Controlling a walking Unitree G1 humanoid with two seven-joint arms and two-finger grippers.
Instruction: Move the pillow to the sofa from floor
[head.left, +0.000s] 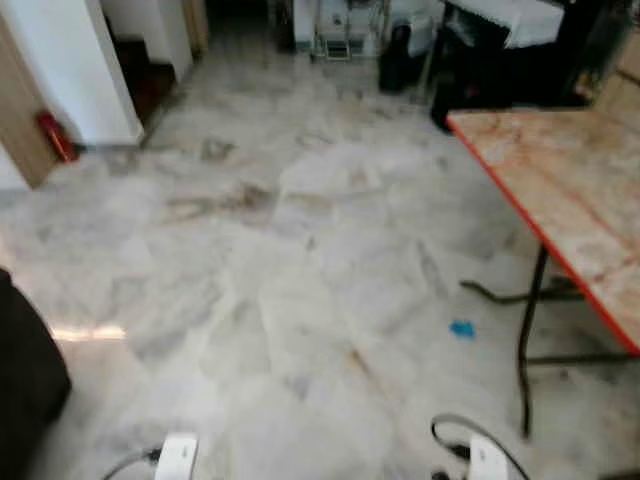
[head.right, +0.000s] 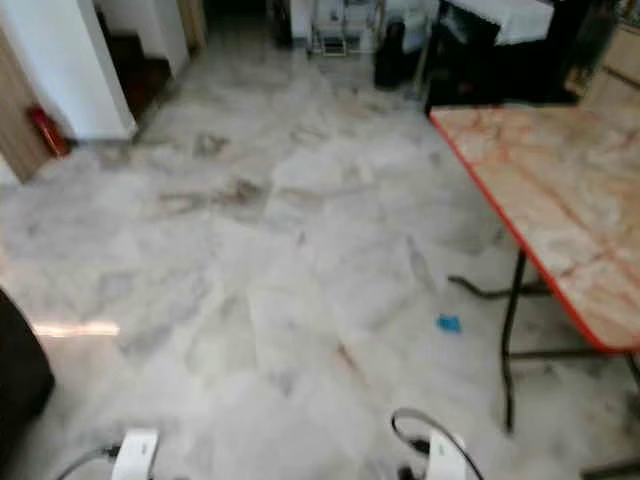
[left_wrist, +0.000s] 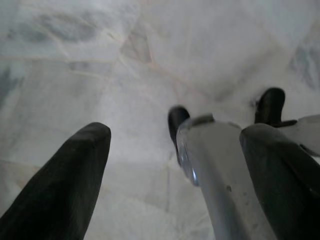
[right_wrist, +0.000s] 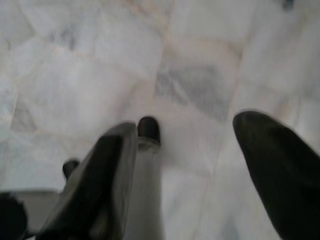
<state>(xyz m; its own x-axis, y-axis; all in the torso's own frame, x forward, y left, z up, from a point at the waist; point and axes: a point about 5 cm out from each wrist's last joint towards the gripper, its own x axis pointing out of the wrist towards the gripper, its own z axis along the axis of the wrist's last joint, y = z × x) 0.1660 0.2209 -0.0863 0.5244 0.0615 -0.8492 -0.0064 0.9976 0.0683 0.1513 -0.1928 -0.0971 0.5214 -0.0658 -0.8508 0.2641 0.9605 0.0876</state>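
Pale marble floor (head.left: 300, 260) stretches ahead of me. A dark rounded mass (head.left: 25, 385) sits at my near left; I cannot tell what it is. Both arms hang low, with their white wrist parts (head.left: 176, 456) (head.left: 488, 456) at the bottom edge of the eye views. In the left wrist view my left gripper (left_wrist: 175, 132) is open above the floor, its black fingers (left_wrist: 65, 185) wide apart and holding nothing. My right gripper (right_wrist: 185, 127) is open too, its fingers (right_wrist: 272, 160) spread over bare tiles. My own silver leg (left_wrist: 220, 170) and black foot (right_wrist: 149, 130) show between the fingers.
A folding table (head.left: 560, 190) with a marbled top, red edge and thin black legs (head.left: 527, 340) stands at the right. A small blue scrap (head.left: 461, 328) lies on the floor beside it. A white wall corner (head.left: 75, 70) and a red extinguisher (head.left: 55, 135) are far left; dark furniture (head.left: 500, 60) lines the back.
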